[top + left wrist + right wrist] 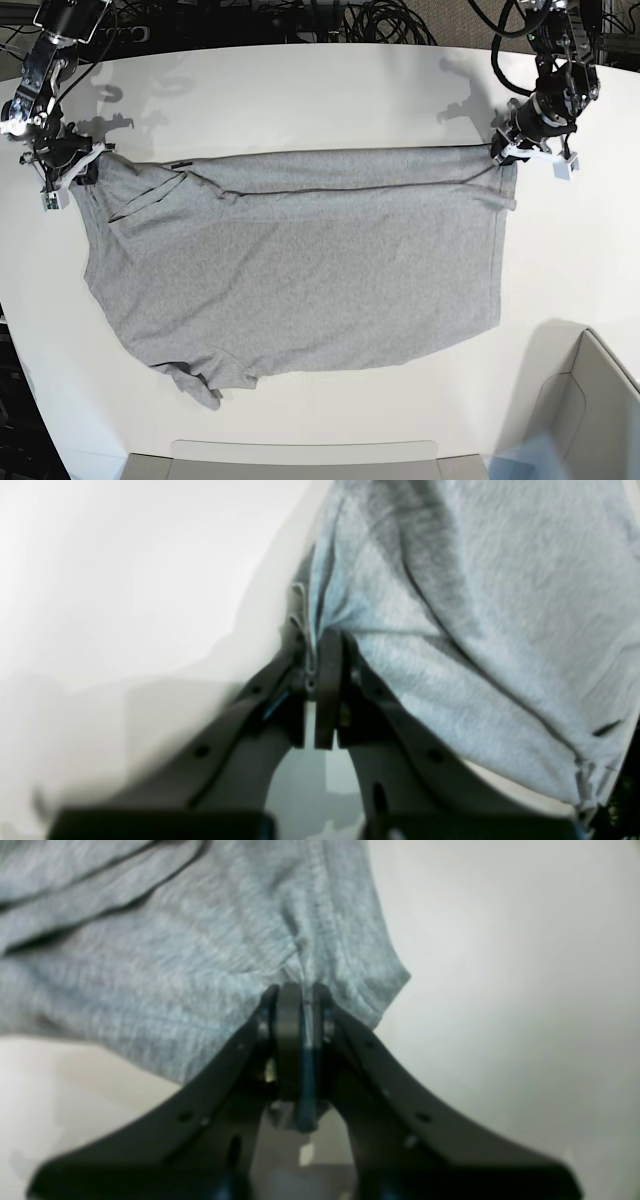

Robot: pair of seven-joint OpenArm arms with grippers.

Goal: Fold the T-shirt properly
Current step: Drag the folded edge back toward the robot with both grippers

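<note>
The grey T-shirt [300, 270] is held up by its far corners over the white table, plain side up, its far edge folded over into a long band. My left gripper [505, 152] is at the shirt's far right corner, shut on the cloth. In the left wrist view the T-shirt [475, 605] is pinched at its edge between the fingers of the left gripper [315, 647]. My right gripper [85, 165] is at the far left corner. In the right wrist view the right gripper [305, 992] is shut on a hem of the T-shirt [200, 950].
The white table [330, 95] is under the shirt. Grey bins stand at the near right corner [590, 410] and along the near edge [300, 458]. Black cables [330, 20] lie beyond the far edge.
</note>
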